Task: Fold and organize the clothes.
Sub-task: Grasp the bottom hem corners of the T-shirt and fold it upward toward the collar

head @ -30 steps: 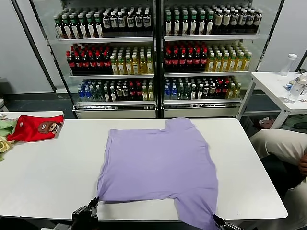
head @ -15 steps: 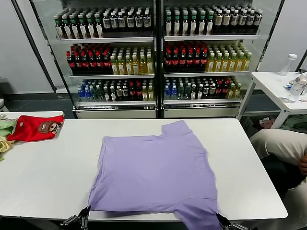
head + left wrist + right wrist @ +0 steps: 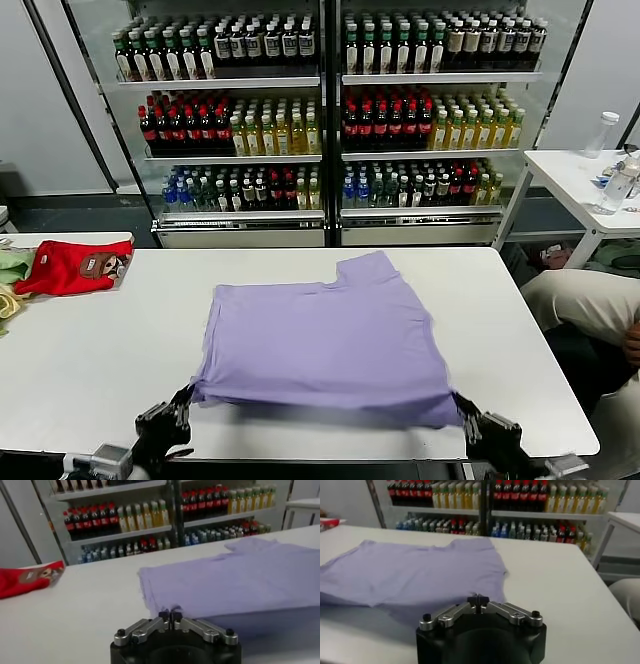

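Note:
The clothes, a lavender T-shirt (image 3: 330, 335), lies plain side up in the middle of the white table (image 3: 90, 350). Its near edge is lifted off the tabletop and casts a shadow beneath. My left gripper (image 3: 185, 402) is shut on the near left corner of the T-shirt (image 3: 235, 580); in the left wrist view the left gripper (image 3: 170, 614) has cloth pinched between its tips. My right gripper (image 3: 462, 408) is shut on the near right corner. In the right wrist view the right gripper (image 3: 478, 600) holds the edge of the T-shirt (image 3: 410, 572).
A red garment (image 3: 70, 267) with a brown cartoon face lies at the table's far left, beside green (image 3: 12, 262) and yellow (image 3: 5, 300) garments. Bottle shelves (image 3: 320, 120) stand behind. A side table (image 3: 570, 170) with bottles and a seated person's leg (image 3: 580, 300) are to the right.
Both grippers have risen and moved forward from the table's front edge, lifting the T-shirt's near hem; the part that hung over the edge now sits above the table.

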Controlling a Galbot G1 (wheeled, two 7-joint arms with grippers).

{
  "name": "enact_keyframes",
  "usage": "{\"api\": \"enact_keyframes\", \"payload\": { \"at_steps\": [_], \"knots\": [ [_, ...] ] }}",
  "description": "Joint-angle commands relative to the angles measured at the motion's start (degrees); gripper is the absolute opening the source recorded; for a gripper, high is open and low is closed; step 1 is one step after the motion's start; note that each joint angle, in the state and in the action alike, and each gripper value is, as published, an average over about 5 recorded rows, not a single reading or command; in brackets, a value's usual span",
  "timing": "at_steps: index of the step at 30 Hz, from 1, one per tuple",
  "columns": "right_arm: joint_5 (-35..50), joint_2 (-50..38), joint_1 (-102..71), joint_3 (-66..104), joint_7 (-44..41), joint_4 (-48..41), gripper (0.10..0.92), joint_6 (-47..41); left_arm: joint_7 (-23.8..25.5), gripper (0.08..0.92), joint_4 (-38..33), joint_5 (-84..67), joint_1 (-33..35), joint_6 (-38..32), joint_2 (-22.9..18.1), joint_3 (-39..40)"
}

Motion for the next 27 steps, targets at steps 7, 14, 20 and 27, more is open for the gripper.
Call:
{"api": "enact_keyframes", "payload": {
  "at_steps": [7, 14, 20, 27],
  "knots": [
    [-1.61, 1.18, 18.38, -8.64, 0.83, -12.49, 0.115, -0.55, 4.86, 0.101, 11.44, 1.00, -14.54, -0.01, -4.52, 4.53],
    [-2.23, 2.26, 23.65, -12.37, 0.91, -15.83, 0.115, -1.16, 7.33, 0.101, 13.87, 1.07, -16.39, 0.16, -3.80, 3.89],
    [-3.38, 3.18, 26.21, -15.50, 0.84, -17.78, 0.115, -1.45, 8.50, 0.101, 16.42, 1.31, -18.73, 0.26, -3.23, 3.54],
    [-6.01, 4.57, 27.55, -18.66, 1.09, -19.09, 0.118, -2.55, 8.79, 0.101, 17.47, 3.48, -18.69, 1.84, -3.14, 3.61]
  ]
}}
